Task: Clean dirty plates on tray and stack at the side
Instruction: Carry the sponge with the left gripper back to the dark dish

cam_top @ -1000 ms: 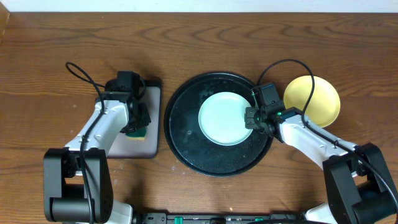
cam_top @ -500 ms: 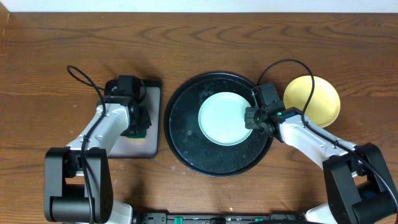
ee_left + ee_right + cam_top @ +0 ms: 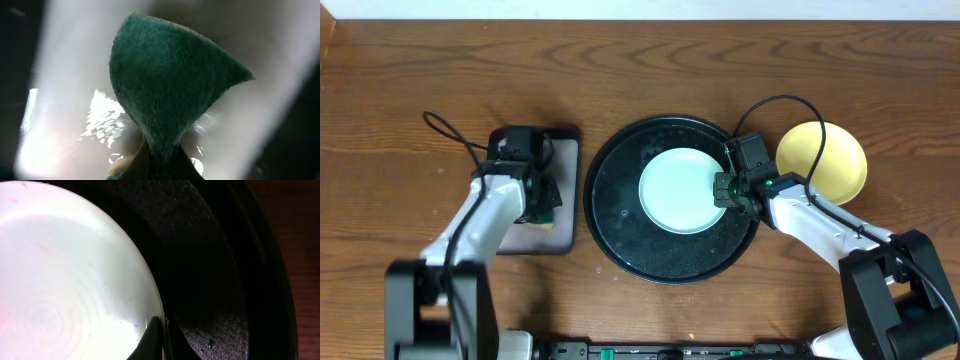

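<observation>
Green sponge [image 3: 165, 85] above a rectangular tray [image 3: 568, 170] on wooden table [image 3: 400, 80].

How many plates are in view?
1: a mint plate on the round tray, with a yellow bowl on the table right of it. Another could be hidden beneath the mint one.

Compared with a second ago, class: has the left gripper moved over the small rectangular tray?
Yes, slightly. The left gripper has shifted left and toward the table's near edge, judged against the rectangular tray, which stayed put.

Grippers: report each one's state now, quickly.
Left gripper: closed on the green sponge.
Right gripper: closed on the rim of the mint plate.
</observation>
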